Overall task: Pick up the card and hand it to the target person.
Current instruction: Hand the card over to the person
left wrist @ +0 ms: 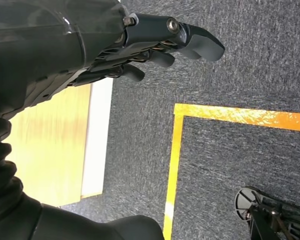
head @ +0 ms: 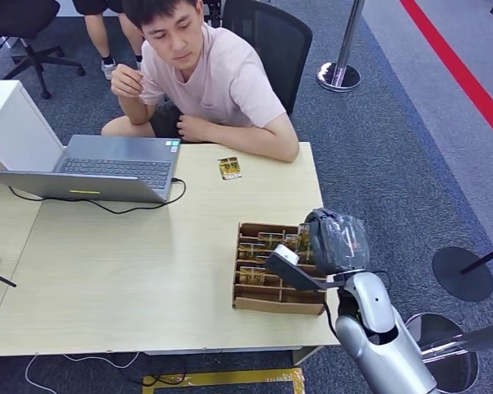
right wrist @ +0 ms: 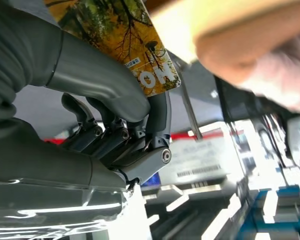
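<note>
Over the cardboard tray point(head: 275, 305), right hand point(right wrist: 133, 125) pinches a card point(right wrist: 141, 45) between thumb and finger. Left hand point(left wrist: 156, 47) hangs, fingers loosely extended, holding nothing.

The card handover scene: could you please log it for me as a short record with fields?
Right hand: pinches a card between thumb and finger, above the cardboard box
Left hand: holds nothing, hangs over the carpet
Box: compartments with more cards, at the table's near right corner
Loose card: on the table before the person
Person: seated, forearm on table

Grey carpet point(head: 380, 156), pale wooden table point(head: 139, 271)
</note>
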